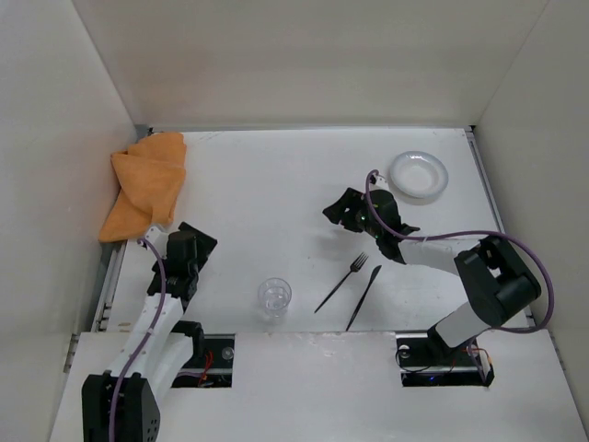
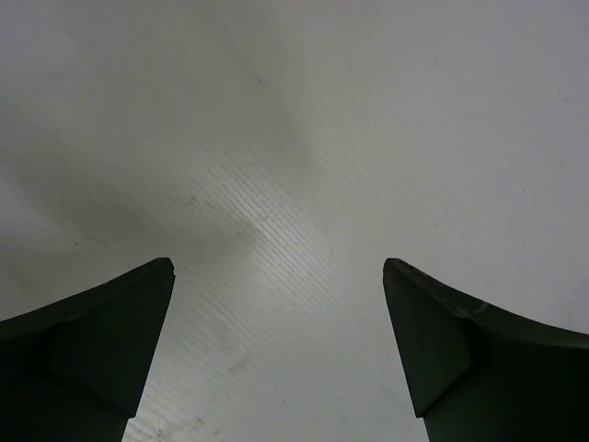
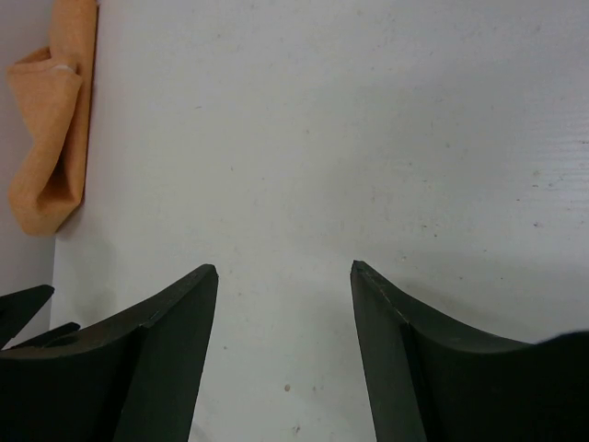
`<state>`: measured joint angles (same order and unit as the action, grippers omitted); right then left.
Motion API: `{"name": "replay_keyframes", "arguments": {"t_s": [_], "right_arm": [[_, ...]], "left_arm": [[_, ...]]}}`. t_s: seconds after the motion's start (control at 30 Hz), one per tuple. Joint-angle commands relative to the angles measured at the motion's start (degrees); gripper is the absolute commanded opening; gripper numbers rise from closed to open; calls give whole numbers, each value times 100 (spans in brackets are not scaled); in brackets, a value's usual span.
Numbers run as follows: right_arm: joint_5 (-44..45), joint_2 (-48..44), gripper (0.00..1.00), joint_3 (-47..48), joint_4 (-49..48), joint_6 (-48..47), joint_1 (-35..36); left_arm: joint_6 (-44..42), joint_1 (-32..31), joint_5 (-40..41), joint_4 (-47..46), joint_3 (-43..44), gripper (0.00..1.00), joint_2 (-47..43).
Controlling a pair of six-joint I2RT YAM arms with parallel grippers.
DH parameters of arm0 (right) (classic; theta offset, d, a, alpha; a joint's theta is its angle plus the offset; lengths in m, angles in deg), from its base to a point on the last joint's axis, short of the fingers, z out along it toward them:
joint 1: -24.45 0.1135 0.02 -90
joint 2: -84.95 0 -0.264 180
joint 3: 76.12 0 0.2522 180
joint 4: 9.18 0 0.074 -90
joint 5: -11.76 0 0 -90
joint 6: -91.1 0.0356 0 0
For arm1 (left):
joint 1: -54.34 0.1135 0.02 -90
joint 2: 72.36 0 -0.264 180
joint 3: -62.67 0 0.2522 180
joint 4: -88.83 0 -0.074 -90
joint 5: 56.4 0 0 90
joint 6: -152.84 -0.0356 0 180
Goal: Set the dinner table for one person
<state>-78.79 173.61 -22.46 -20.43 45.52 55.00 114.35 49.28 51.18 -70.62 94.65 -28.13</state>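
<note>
Orange cloth [image 1: 147, 184], white plate [image 1: 418, 174], black fork [image 1: 342, 281] and knife [image 1: 364, 296], matte white dinner table [image 1: 276, 203]

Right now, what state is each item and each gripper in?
Orange cloth, crumpled in the far-left corner.
White plate, upright, empty.
Clear glass, upright, looks empty.
Black fork, lying flat.
Black knife, lying flat beside the fork, not touching it.
Left gripper, open, empty.
Right gripper, open, empty.
Dinner table, place setting not yet arranged.
</note>
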Motion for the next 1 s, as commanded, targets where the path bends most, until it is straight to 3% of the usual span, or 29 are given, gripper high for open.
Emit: {"name": "replay_keyframes", "arguments": {"t_s": [0.0, 0.17, 0.23, 0.3, 0.37, 0.4, 0.47, 0.5, 0.53, 0.57, 0.6, 0.63, 0.7, 0.8, 0.87, 0.97], "right_arm": [[-67, 63, 66, 123, -355, -48, 8], [-67, 63, 66, 132, -355, -57, 8], [-67, 63, 62, 132, -355, -57, 8], [-111, 63, 45, 141, -355, -74, 8], [-199, 72, 22, 176, -320, -74, 8], [-234, 81, 14, 211, -259, -74, 8], [-261, 116, 9, 272, -145, -92, 8], [-261, 134, 9, 299, -118, -109, 26], [-261, 151, 9, 308, -109, -127, 43], [-261, 151, 10, 317, -109, -136, 52], [-269, 160, 11, 317, -109, -136, 52], [-278, 169, 14, 325, -118, -153, 52], [-287, 169, 27, 317, -153, -153, 52], [-296, 169, 45, 308, -188, -162, 52], [-313, 178, 52, 308, -206, -162, 52], [-383, 213, 56, 325, -206, -162, 61]], "left_arm": [[96, 80, 34, -230, 6, 100, -72], [79, 18, 218, -643, 190, 100, -73], [62, -8, 446, -740, 322, 100, 68], [53, -17, 675, -819, 463, 100, 243], [96, -17, 711, -1003, 490, 100, 349], [105, -8, 677, -1152, 472, 100, 385], [114, 36, 571, -1486, 376, 99, 402], [123, 71, 519, -1687, 306, 82, 368], [158, 132, 544, -1811, 262, 48, 324], [219, 194, 579, -1847, 261, 34, 323], [333, 325, 614, -1821, 279, 29, 358], [473, 517, 580, -1778, 331, 29, 446], [798, 878, 431, -1795, 384, 41, 639], [1369, 1450, 62, -1891, 411, 64, 938], [1695, 1775, -158, -2049, 385, 76, 1122], [1924, 2118, -325, -2575, 323, 84, 1360]]}}
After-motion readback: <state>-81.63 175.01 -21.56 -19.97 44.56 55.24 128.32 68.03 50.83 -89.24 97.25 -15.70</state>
